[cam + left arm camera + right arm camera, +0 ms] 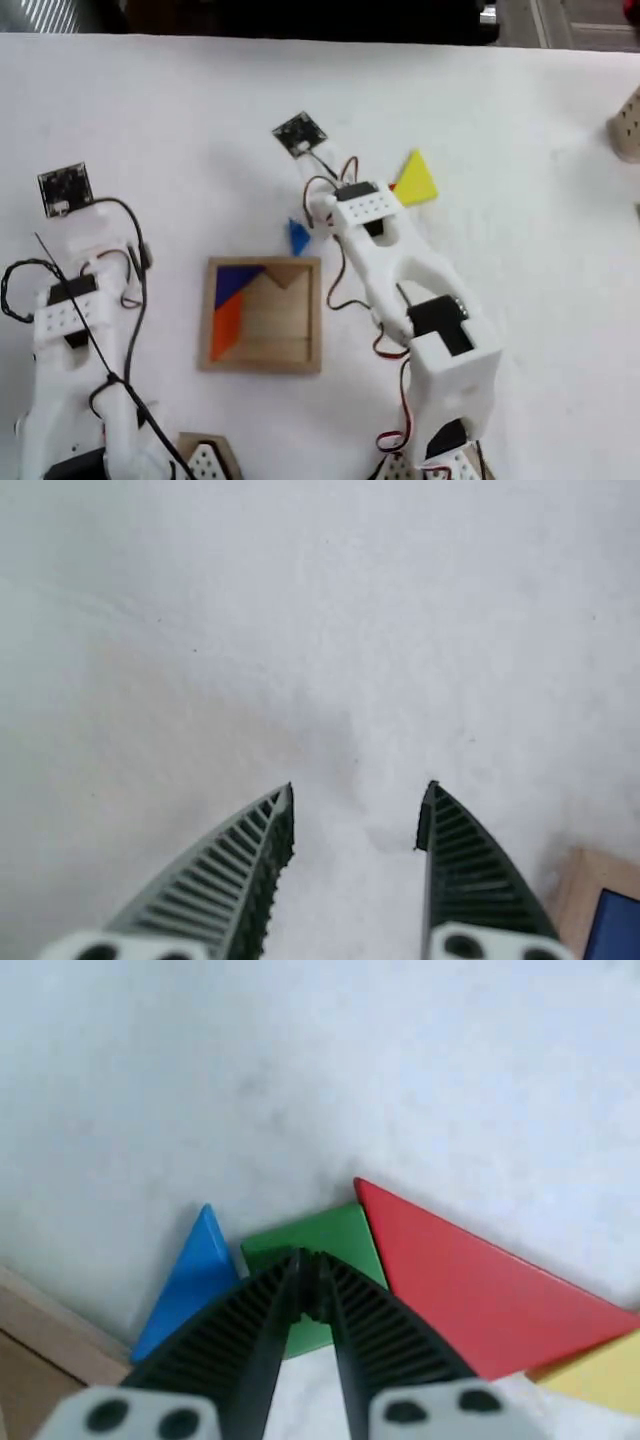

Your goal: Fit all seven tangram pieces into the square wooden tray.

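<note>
Green piece (322,1232) is the one we're on. It sits right under the tips of the right gripper (312,1262), whose fingers are pressed together with nothing between them. We can't tell if the tips actually touch the piece or just hang over it. A small blue triangle (195,1265) lies just beside the fingers on one side, running down to the rim of the tray (45,1335). A red triangle (450,1280) butts up against the green piece on the other side, with a yellow piece (600,1375) beyond it. The tray holds a dark blue piece (236,282) and an orange piece (226,328).

The left gripper (360,792) is spread wide over bare table (300,630), holding nothing, tray corner just off one finger.

Our worry is that closed tips can't pinch a flat piece. If we nudge it instead, it'll probably jam into the blue triangle, wedge that against the tray rim, or drag the red one along.

No writing we can read anywhere on the pieces or tray.
</note>
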{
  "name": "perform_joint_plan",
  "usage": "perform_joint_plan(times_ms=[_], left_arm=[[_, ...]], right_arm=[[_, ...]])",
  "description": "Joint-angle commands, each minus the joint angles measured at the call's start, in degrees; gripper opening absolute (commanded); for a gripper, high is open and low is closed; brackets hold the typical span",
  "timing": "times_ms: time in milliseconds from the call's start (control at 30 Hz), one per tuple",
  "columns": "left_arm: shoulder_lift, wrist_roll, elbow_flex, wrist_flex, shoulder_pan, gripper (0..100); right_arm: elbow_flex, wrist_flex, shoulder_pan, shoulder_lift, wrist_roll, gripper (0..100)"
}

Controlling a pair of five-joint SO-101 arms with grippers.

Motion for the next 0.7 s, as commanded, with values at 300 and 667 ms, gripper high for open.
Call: perform_joint_plan(times_ms=[300,667], left_arm=[[0.0,-0.4,-1.9,-1.5,-0.6,21],[0.0,-0.3,-1.9,-1.5,-0.6,21]], right_arm=[[2.4,11.2,2.2,-4.3,3.7,1.7],[4.2,1.3,1.5,-12.9,-9.9,1.8]])
